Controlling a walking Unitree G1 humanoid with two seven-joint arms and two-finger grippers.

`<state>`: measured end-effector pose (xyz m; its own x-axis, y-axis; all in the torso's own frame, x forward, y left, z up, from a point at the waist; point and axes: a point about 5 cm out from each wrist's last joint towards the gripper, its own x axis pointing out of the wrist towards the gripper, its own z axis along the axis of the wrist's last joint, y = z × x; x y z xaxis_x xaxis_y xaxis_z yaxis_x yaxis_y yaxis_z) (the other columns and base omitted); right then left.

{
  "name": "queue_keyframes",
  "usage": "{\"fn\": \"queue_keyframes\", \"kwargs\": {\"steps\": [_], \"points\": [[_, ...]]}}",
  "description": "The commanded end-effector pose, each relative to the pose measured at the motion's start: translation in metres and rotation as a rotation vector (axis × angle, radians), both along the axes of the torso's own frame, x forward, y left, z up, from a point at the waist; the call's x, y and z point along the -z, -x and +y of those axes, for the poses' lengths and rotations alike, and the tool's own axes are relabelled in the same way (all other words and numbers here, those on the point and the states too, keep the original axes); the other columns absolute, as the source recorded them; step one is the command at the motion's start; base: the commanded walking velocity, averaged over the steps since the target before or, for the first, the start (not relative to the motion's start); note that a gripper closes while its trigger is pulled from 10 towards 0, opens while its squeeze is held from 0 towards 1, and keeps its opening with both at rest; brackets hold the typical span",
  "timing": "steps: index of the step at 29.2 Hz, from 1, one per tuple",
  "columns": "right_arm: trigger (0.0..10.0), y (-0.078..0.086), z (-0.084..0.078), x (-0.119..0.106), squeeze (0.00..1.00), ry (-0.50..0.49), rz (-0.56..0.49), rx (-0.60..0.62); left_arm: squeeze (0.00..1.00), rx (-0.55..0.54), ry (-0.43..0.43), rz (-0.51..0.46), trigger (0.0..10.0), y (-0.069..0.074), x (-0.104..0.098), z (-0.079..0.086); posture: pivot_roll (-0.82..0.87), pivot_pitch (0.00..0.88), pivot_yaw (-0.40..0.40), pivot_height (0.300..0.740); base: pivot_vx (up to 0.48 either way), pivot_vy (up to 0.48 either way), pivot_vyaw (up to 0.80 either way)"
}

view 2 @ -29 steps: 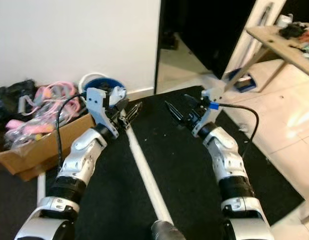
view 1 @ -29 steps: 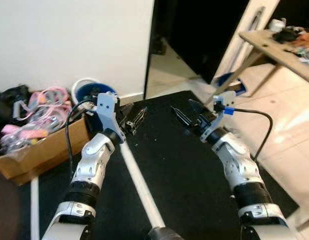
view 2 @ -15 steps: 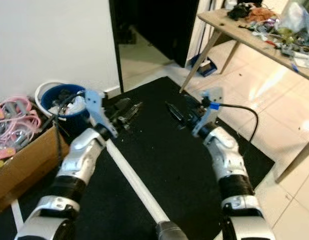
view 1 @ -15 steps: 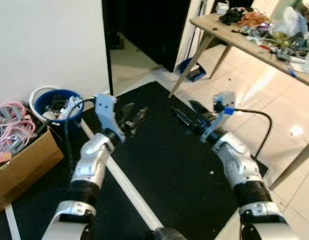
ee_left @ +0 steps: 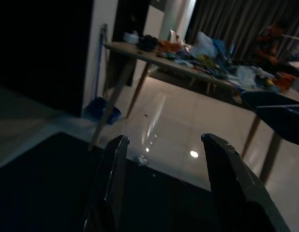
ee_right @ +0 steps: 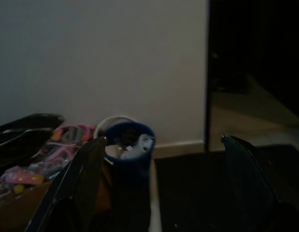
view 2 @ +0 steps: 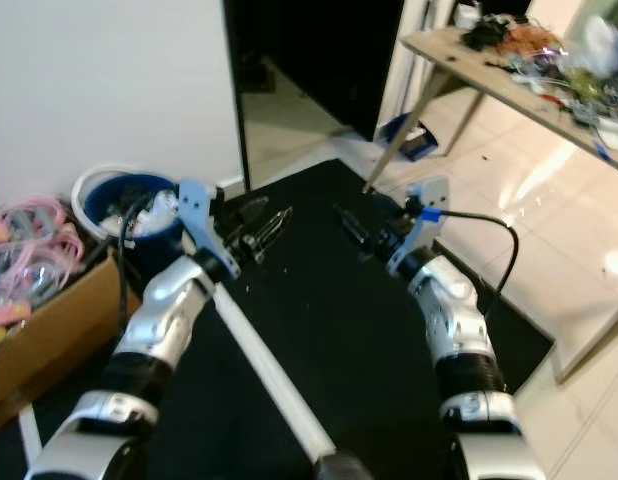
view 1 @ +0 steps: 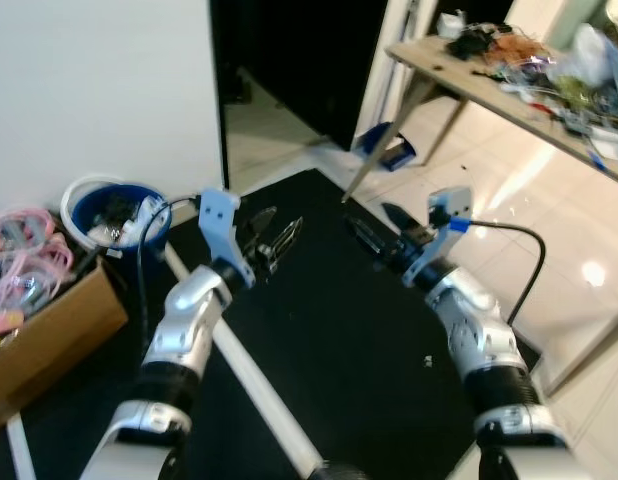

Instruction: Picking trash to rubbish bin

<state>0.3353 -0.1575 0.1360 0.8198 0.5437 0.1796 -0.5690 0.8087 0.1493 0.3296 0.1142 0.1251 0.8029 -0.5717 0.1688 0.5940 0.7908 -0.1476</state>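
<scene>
The blue rubbish bin (view 1: pixel 114 210), with a white rim and white and dark scraps inside, stands on the floor by the white wall at my left; it is also in the right wrist view (ee_right: pixel 127 151). My left gripper (view 1: pixel 282 226) hovers over the black mat (view 1: pixel 329 310) just right of the bin, open and with nothing in it, as the left wrist view (ee_left: pixel 164 140) confirms. My right gripper (view 1: pixel 367 216) is held at the same height further right, open and bare (ee_right: pixel 161 140). A tiny white speck (view 1: pixel 429 360) lies on the mat near my right forearm.
A cardboard box (view 1: pixel 54 335) holding pink cords sits left of the bin. A white strip (view 1: pixel 244 365) crosses the mat. A cluttered wooden table (view 1: pixel 509 90) stands at the right over glossy tiles, with a blue dustpan (view 1: pixel 384 150) by its leg. A dark doorway (view 1: pixel 299 60) lies ahead.
The camera has swung to the right, so box and bin slid left and the table came into view. Both arms keep the same pose, grippers still open.
</scene>
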Motion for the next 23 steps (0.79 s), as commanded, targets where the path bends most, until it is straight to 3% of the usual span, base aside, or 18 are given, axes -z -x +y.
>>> {"fn": "queue_keyframes", "kwargs": {"steps": [1, 23], "points": [[10.0, 0.001, -0.0012, 0.0021, 0.0, 0.012, 0.004, -0.005, 0.0, 0.007, -0.006, 0.003, 10.0, -0.0005, 0.0004, -0.0013, -0.05, 0.0, -0.059, 0.74, 0.326, 0.0, -0.8], [10.0, 0.0005, -0.0012, 0.0031, 0.0, 0.009, 0.007, -0.004, 0.0, 0.016, -0.008, -0.002, 10.0, -0.0002, 0.0007, -0.0019, -0.05, 0.0, -0.061, 0.74, 0.329, 0.0, -0.78]]}}
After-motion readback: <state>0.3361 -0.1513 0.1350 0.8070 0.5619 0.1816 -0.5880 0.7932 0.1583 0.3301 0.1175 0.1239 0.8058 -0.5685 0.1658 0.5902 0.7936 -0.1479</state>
